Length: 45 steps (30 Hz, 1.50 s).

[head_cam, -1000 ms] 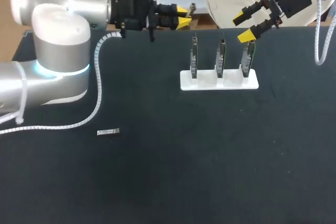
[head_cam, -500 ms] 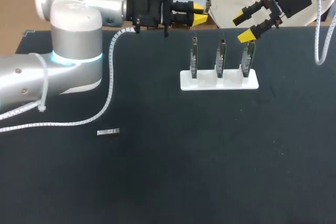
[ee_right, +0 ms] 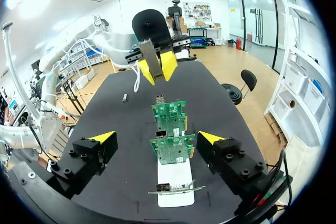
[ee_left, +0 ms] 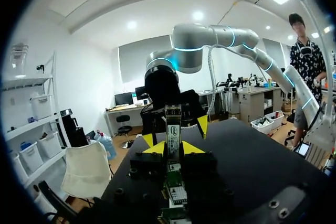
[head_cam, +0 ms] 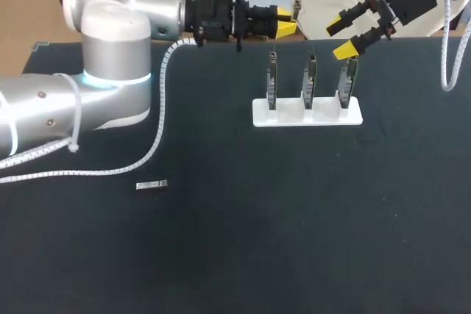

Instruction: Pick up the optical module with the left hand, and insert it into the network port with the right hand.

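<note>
Pinching the module (ee_left: 173, 129) in my left gripper (head_cam: 285, 21), I've got it pointing right at my spread right gripper (head_cam: 344, 34), close by.

Right tool (ee_right: 157, 137) spread over green boards (ee_right: 172, 149), left tool (ee_right: 156, 71) ahead gripping optical module (ee_right: 147, 57)

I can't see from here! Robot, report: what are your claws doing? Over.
Left claw shut on optical module. Right claw open, beside the card rack. Small metal piece loose on table, away from both.
</note>
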Each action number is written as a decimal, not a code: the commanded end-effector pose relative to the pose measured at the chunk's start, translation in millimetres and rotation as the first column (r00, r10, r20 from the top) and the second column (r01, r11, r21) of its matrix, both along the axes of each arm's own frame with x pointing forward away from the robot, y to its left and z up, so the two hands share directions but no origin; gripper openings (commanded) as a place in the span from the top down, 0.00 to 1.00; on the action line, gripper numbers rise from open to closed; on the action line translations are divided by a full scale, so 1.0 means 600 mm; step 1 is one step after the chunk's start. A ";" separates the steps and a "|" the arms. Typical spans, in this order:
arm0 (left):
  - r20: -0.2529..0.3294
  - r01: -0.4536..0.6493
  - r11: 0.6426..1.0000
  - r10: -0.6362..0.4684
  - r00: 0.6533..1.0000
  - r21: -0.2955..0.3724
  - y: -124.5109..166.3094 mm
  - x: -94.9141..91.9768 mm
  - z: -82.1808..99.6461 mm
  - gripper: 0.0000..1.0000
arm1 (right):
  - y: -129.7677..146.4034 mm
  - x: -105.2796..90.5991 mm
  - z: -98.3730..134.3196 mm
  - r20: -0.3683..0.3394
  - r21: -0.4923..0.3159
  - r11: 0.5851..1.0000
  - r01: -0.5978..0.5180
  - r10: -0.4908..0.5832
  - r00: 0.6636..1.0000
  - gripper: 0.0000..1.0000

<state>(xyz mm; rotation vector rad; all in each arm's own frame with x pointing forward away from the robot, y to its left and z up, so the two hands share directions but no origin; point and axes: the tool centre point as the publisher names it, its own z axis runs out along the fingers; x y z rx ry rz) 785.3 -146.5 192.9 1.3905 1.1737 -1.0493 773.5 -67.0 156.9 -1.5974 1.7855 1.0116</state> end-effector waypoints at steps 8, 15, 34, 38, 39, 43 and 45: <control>-0.037 0.047 0.999 -0.046 0.998 0.016 -0.020 0.001 -0.001 1.00 | 0.000 -0.002 0.000 0.002 -0.001 1.000 0.003 -0.003 1.000 0.00; -0.065 0.051 0.999 -0.050 0.997 0.014 -0.030 0.000 -0.003 1.00 | 0.000 -0.002 0.000 0.002 -0.001 1.000 0.003 -0.003 1.000 0.00; -0.112 0.045 0.999 -0.047 0.993 -0.022 -0.059 -0.010 -0.016 1.00 | 0.000 -0.002 0.000 0.002 -0.001 1.000 0.003 -0.003 1.000 0.00; -0.137 0.025 0.999 -0.028 0.990 -0.027 -0.062 -0.012 -0.021 1.00 | 0.000 -0.002 0.000 0.002 -0.001 1.000 0.003 -0.003 1.000 0.00; -0.139 0.022 0.999 -0.026 0.990 -0.026 -0.062 -0.013 -0.022 1.00 | 0.000 -0.002 0.000 0.002 -0.001 1.000 0.003 -0.003 1.000 0.00; -0.147 0.017 1.000 -0.021 0.989 -0.023 -0.064 -0.015 -0.025 1.00 | 0.000 -0.002 0.000 0.002 -0.001 1.000 0.003 -0.003 1.000 0.00; -0.156 0.016 1.000 -0.020 0.988 -0.026 -0.067 -0.017 -0.025 1.00 | 0.000 -0.002 0.000 0.002 -0.001 1.000 0.003 -0.003 1.000 0.00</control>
